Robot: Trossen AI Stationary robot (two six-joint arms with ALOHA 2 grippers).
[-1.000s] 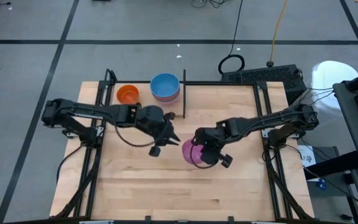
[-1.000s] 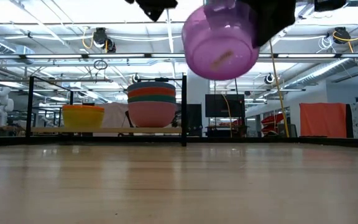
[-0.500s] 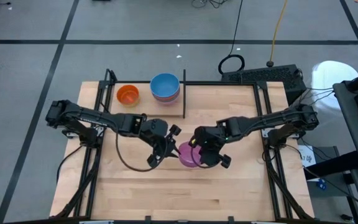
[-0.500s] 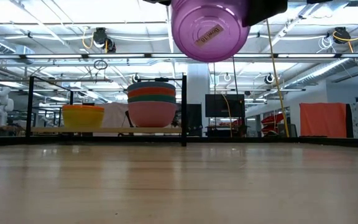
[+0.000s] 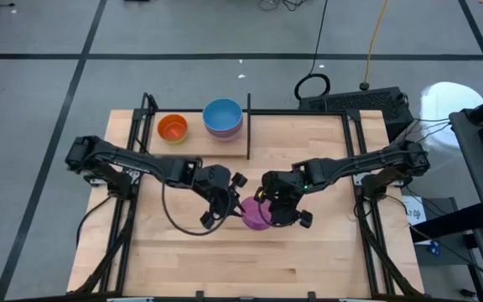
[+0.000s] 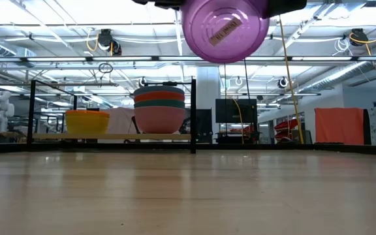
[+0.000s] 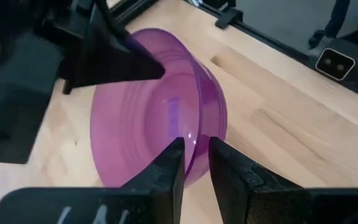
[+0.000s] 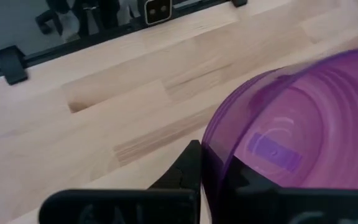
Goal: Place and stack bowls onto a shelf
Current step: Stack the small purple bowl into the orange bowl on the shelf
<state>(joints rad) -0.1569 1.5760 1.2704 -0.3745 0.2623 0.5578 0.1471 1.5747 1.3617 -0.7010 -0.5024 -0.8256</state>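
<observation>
A purple bowl point(image 5: 254, 215) hangs in the air over the middle of the table, tipped on its side with its labelled bottom point(image 6: 222, 29) facing the near edge. My right gripper point(image 5: 270, 210) is shut on its rim from the right. My left gripper point(image 5: 238, 204) has come in from the left and is part open around the opposite part of the rim. On the shelf point(image 5: 193, 147) at the far left, an orange bowl point(image 5: 173, 127) sits nested in a yellow one point(image 6: 87, 122). Beside them stands a stack point(image 6: 158, 108) topped by a blue bowl point(image 5: 223, 116). My left gripper straddles the bowl's rim point(image 7: 197, 146), with one finger point(image 7: 171, 167) inside the bowl and one point(image 7: 224, 169) outside. The bowl is lifted clear of the table, tipped on its side. My right gripper holds the opposite part of the rim point(image 8: 211, 144), with one finger point(image 8: 190, 163) outside the wall and the other inside, seen through the plastic. The same finger pair shows on the rim in the left wrist view point(image 7: 114, 59).
The shelf's black upright rod point(image 6: 193, 114) and frame stand at the plank's right end. Black rails point(image 5: 360, 159) run along the table's left and right sides. Bare wood lies below the bowl and toward the near edge point(image 5: 250, 268).
My left gripper has gone toward the table's near edge, up to the purple bowl, and now has its rim between its open fingers. The bowl, held by my right gripper, has tipped so that its bottom faces the near edge, and has shifted slightly to the left.
</observation>
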